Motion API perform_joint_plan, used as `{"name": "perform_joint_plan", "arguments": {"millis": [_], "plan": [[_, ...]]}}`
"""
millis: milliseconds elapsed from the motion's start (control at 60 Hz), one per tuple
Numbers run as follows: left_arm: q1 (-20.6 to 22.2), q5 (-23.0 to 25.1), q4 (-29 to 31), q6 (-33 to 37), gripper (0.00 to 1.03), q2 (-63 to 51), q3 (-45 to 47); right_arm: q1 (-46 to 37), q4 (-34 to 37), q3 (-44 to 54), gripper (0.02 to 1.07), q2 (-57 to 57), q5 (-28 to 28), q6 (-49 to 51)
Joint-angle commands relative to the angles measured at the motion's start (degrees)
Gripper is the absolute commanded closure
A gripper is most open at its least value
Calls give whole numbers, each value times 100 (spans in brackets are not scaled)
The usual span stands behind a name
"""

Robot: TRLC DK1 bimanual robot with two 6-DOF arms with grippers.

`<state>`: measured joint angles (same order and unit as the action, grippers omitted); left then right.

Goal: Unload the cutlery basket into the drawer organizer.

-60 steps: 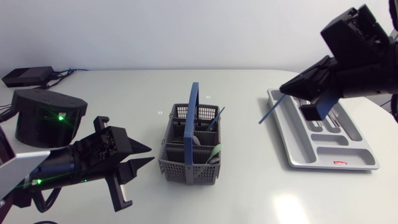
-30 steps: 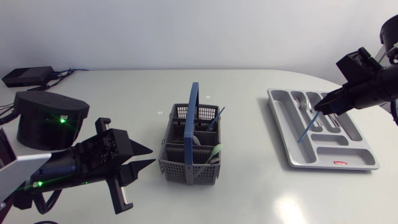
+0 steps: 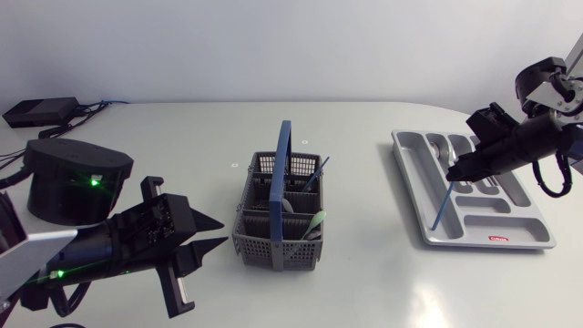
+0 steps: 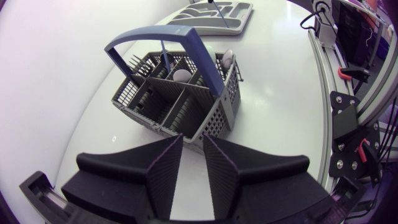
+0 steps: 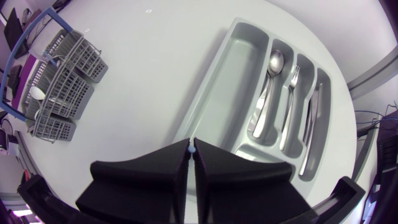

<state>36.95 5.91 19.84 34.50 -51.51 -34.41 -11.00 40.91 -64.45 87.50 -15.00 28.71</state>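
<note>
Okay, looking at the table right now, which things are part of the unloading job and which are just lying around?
Job: cutlery basket, drawer organizer, thin blue stick in the right gripper, and the steel utensils lying in the organizer.
Lying about: small black box.

One blue-handled grey mesh cutlery basket [image 3: 273,246], one grey plastic drawer organizer [image 3: 412,169], several steel utensils [image 5: 291,102], two thin blue sticks [image 3: 443,204].

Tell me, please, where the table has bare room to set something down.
Free: the table between cutlery basket and drawer organizer, and behind the basket. Crowded: left gripper near the basket; right gripper with a blue stick over the organizer.
</note>
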Motion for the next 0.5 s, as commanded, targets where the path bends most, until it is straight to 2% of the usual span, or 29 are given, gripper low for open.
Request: {"name": "perform_joint_plan", "arguments": {"millis": [0,317,483], "plan": [[49,-2,-24,-66,75,53,145,-60,-232,-15,101,381,24,-138],[49,-38,-24,-66,75,53,163,-139,-1313,-490,99,1594,15,-595],[49,-38,-32,-66,75,53,172,-148,-1621,-771,79,2007,24,-814]]}}
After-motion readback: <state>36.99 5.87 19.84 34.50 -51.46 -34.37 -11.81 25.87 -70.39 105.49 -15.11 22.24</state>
